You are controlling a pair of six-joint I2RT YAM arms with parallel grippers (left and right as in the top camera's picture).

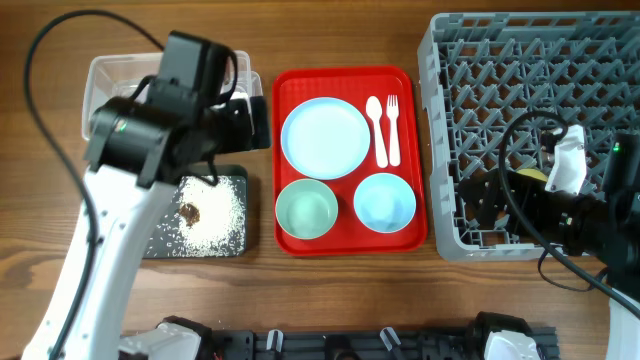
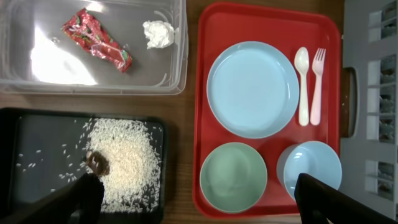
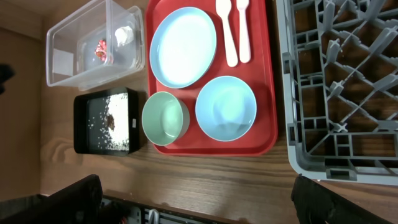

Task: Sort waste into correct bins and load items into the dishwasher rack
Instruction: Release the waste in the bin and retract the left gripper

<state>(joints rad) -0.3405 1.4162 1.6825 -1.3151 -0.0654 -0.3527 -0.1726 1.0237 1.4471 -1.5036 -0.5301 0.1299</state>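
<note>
The red wrapper (image 2: 96,40) and the tissue wad (image 2: 158,32) lie in the clear tub (image 2: 180,62). Rice (image 2: 127,155) with a brown scrap (image 2: 96,163) lies in the black tray (image 2: 12,143). The blue plate (image 2: 252,87), white spoon (image 2: 302,81), fork (image 2: 317,81), green bowl (image 2: 233,177) and blue bowl (image 2: 311,168) sit on the red serving tray (image 1: 290,85). My left gripper (image 2: 196,186) is open and empty, high above the bins. My right gripper (image 3: 196,186) is open and empty over the front of the grey rack (image 1: 520,60). A bit of yellow (image 1: 533,175) shows in the rack by the right arm.
The rack fills the right side of the table, close beside the red serving tray. The tub and black tray stand at the left, one behind the other. Bare wood runs along the front edge (image 3: 249,180). The arms' cables hang over the tub and the rack.
</note>
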